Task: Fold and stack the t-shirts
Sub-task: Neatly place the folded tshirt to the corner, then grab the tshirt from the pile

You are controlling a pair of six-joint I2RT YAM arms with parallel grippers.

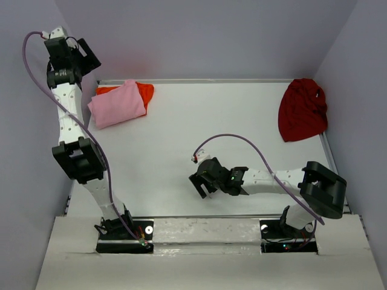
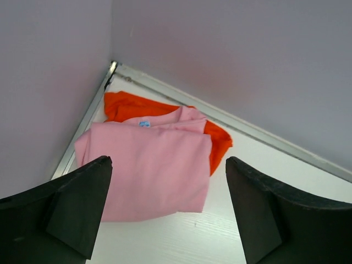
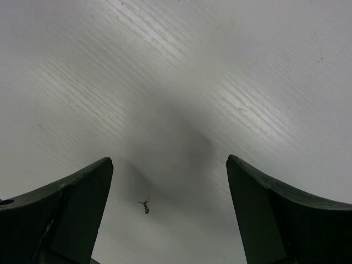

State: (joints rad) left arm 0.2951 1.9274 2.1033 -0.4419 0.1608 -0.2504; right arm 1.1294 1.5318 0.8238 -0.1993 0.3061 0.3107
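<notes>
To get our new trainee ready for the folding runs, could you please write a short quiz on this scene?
1. True or false: the pink t-shirt lies folded on top of the orange t-shirt.
2. Which one lies crumpled, apart from the stack, at the far right? A) pink t-shirt B) orange t-shirt C) dark red t-shirt
3. What is the right gripper holding?

Key: 1 true; 2 C; 3 nothing, its jaws stand open above the table.
</notes>
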